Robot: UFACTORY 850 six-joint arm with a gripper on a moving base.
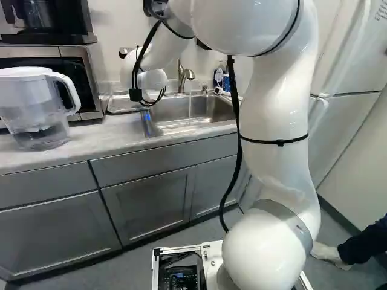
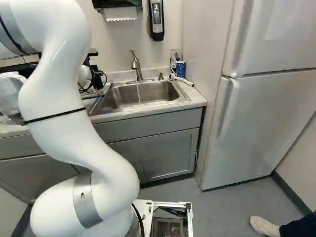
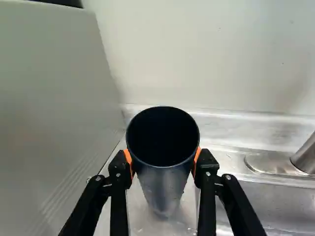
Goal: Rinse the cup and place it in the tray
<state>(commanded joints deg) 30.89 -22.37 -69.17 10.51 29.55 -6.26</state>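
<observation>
"What does the wrist view give you that the base views don't?"

"The grip. The end effector (image 3: 163, 162) is closed on the dark cup (image 3: 164, 184), an orange pad on either side near the rim, so the fingers stand a cup's width apart. The cup's mouth is up. In the base views the white arm (image 1: 275, 115) masks all that."

"And where is the cup, going by the sink (image 1: 199, 112)?"

"Left of it, over the wet tray (image 3: 184, 215). I can't tell whether its bottom touches."

"What do the base views add?"

"The left one shows the microwave (image 1: 94, 78) left of the sink, with a black appliance (image 1: 54, 27) on top, and farther left the clear pitcher (image 1: 33, 109) on the counter (image 1: 115, 136). The right one catches only part of that pitcher, behind the arm, but shows the paper towel dispenser (image 2: 118, 12) above the sink, the soap dispenser (image 2: 156, 19) on the wall and the whole basin."

"Anything in the way?"

"A flat pale panel (image 3: 54, 128) rises close beside the cup, on the side away from the sink. The faucet (image 2: 135, 64) stands at the sink's back edge. A blue patterned cup (image 2: 180, 68) is right of the sink, and the fridge (image 2: 252, 113) walls off that side. There's a thin pale line below the spout; I can't tell if it's water."
</observation>
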